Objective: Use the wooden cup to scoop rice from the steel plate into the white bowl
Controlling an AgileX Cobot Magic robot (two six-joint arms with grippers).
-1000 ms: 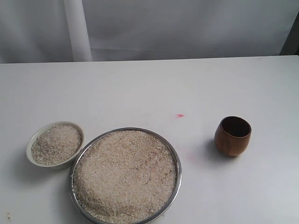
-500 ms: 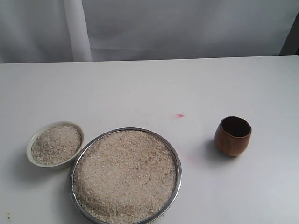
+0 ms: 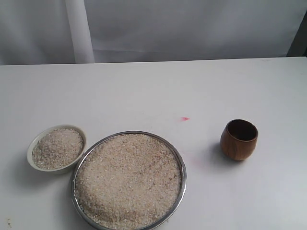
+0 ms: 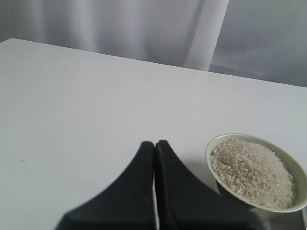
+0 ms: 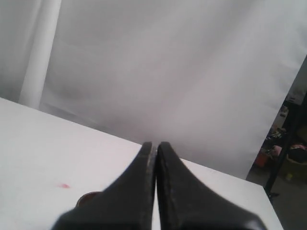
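Inventory as I see it from the remote station, largest item first.

1. White table [image 3: 144, 91]: fills most of the exterior view, with a pale curtain [image 3: 192, 28] across the top of the frame.
2. Steel plate [image 3: 184, 175]: lower centre of the frame, cut off by the bottom edge, heaped nearly to its rim with rice [image 3: 128, 179].
3. White bowl [image 3: 30, 152]: lower left, just beside the plate's upper-left rim. I cannot tell whether they touch. It already holds a mound of rice.
4. Wooden cup [image 3: 239, 140]: right of centre, upright, mouth open and dark inside, well apart from the plate. No arm is near it.
5. Left gripper [image 4: 154, 143]: seen only in its wrist view, black fingers pressed together with nothing between them, above bare table and near the bowl.
6. Right gripper [image 5: 152, 143]: seen only in its wrist view, fingers likewise pressed together and empty, aimed toward the curtain.
7. Red mark [image 3: 184, 118]: a small spot on the table, centre frame, above the plate.
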